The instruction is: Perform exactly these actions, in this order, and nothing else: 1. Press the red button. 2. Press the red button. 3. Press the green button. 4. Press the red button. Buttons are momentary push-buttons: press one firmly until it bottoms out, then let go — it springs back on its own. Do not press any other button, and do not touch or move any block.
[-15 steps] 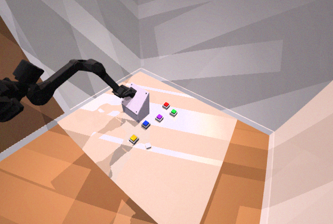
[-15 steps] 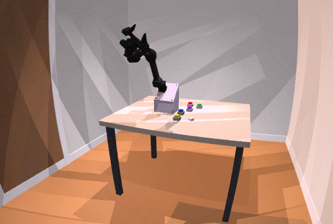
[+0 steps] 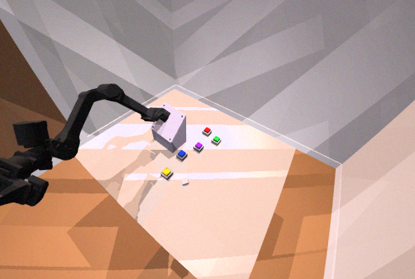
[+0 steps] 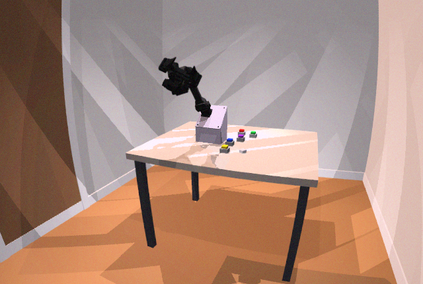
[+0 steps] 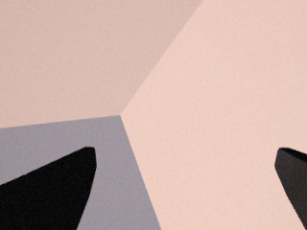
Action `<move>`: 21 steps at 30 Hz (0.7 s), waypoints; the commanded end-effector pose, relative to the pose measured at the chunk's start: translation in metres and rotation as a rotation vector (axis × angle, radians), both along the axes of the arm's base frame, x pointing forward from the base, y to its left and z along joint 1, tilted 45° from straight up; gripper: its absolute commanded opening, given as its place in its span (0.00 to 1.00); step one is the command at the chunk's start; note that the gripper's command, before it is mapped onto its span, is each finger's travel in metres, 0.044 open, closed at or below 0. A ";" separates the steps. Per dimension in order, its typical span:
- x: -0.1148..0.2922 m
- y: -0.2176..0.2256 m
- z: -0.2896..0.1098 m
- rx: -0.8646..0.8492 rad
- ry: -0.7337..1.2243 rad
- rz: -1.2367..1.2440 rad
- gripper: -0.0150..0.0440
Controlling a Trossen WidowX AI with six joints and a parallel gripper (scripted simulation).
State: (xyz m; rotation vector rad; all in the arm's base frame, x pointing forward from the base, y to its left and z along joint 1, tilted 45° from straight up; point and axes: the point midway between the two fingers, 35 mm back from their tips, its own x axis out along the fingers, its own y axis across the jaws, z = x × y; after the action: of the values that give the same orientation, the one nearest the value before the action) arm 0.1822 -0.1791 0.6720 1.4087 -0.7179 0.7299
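Currently hovering high, well apart from red button [image 3: 207,130] and green button [image 3: 216,139]; fingers standing wide, gripping nothing.

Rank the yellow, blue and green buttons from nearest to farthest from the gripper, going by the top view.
Gripper is raised at the far left, open.
1. Yellow button: left end of the row, nearest.
2. Blue button: next, beside the grey box.
3. Green button: right end, farthest.

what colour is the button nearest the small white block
Yellow, beside the white block; clearest in the top view.
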 end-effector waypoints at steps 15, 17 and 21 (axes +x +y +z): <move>0.219 -0.060 -0.163 0.442 0.389 0.060 0.93; 0.240 -0.055 -0.186 0.465 0.449 0.060 0.93; 0.278 -0.038 -0.231 0.497 0.576 0.058 0.93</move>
State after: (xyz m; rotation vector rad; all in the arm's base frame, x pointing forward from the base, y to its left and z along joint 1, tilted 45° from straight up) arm 0.4233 -0.2325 0.4855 1.9464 -0.4999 0.2710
